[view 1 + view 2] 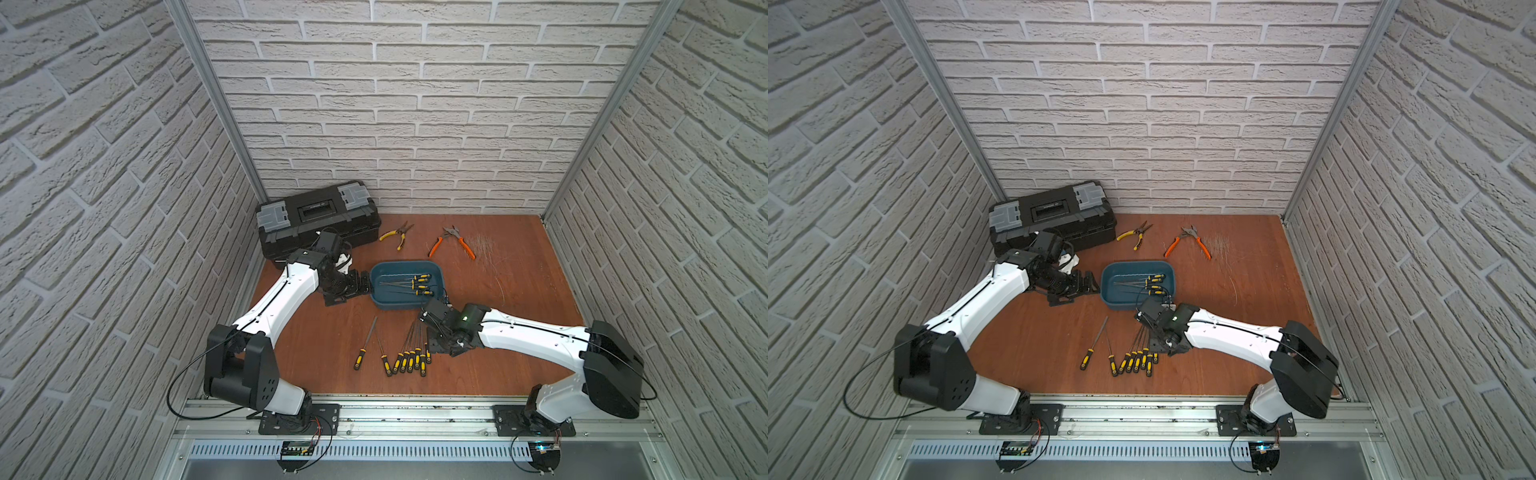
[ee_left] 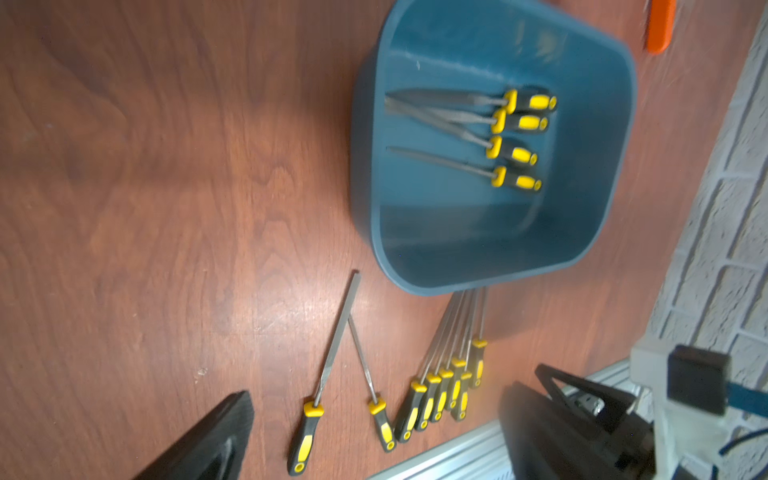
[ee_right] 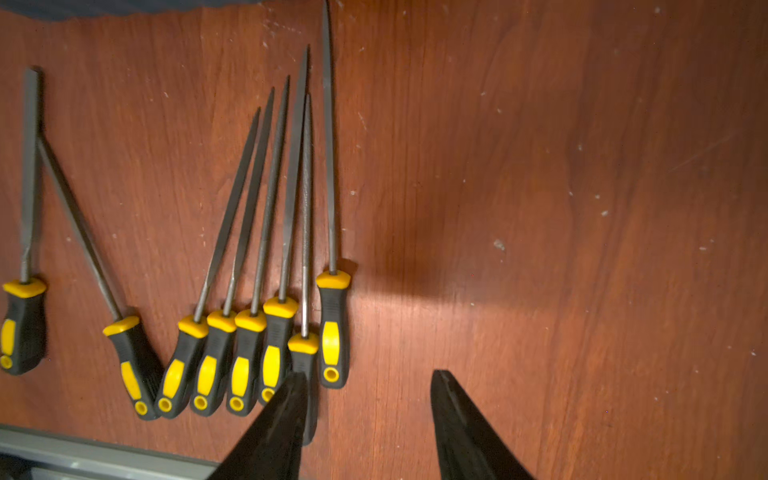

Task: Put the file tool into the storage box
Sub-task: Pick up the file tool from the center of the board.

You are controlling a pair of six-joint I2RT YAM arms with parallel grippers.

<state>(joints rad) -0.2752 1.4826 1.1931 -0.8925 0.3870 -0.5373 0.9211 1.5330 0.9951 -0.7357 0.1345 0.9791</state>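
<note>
The tabletop (image 1: 519, 332) carries the storage box (image 1: 399, 305) near its middle, with four files (image 1: 419, 284) inside. The left tool (image 1: 365, 286), spread and empty, sits at the box's left-edge end. The right tool (image 3: 365, 376), parted and empty, is nearer the row of files (image 1: 409, 357) by the front edge. The end file tool (image 3: 332, 328) lies just ahead of the right tool's gap, its long axis pointing at the box.

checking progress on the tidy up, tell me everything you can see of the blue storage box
The storage box is a shallow teal-blue tub, plastic by its look, rectangular with rounded corners and no lid. It stands upright on the wooden table. Four files with black-and-yellow handles lie on its floor, handles toward one end; the rest of the floor is bare. The tips of the loose files on the table reach its near wall; contact cannot be told.
</note>
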